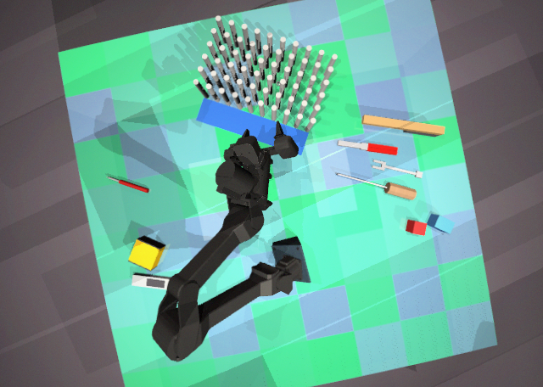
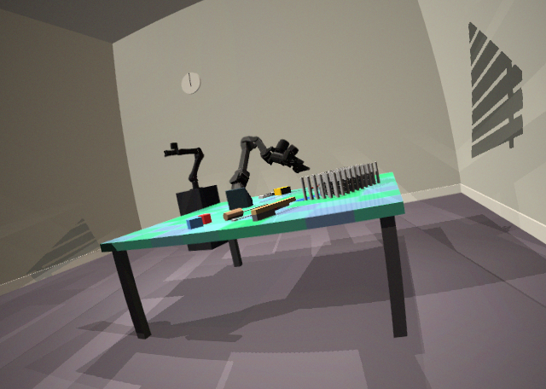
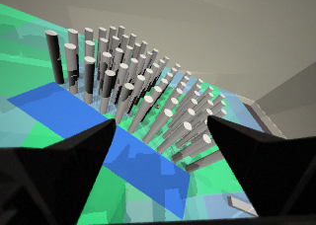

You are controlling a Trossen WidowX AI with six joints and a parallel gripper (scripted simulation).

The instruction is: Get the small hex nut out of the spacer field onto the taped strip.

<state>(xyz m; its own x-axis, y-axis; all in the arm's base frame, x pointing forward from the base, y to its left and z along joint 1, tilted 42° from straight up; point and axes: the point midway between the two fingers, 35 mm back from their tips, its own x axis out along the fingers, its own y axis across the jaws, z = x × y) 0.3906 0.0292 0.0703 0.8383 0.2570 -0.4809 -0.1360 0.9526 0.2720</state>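
Grey metal spacers (image 1: 312, 120) (image 2: 304, 188) (image 3: 56, 59) stand upright in a dense field. A tiny dark speck (image 3: 157, 107) on the floor between them looks like the nut. The blue taped strip (image 1: 212, 111) (image 3: 54, 104) lies along the field's front. My gripper (image 1: 262, 128) (image 2: 303, 169) (image 3: 161, 120) is open and empty, raised above the strip and the front spacers. At the right lie a wooden-handled tool (image 1: 400, 191) (image 2: 232, 213) with a thin shaft, a pale two-pronged fork (image 1: 401, 170) and a red-handled tool (image 1: 381, 148) with a flat pale blade.
A wooden bar (image 1: 403, 125) (image 2: 264, 211) lies right of the field. A red cube (image 1: 416, 227) and a blue block (image 1: 440, 223) sit front right. A thin red tool (image 1: 133, 186), a yellow block (image 1: 146, 254) and a white device (image 1: 139, 280), partly hidden by the arm, are left.
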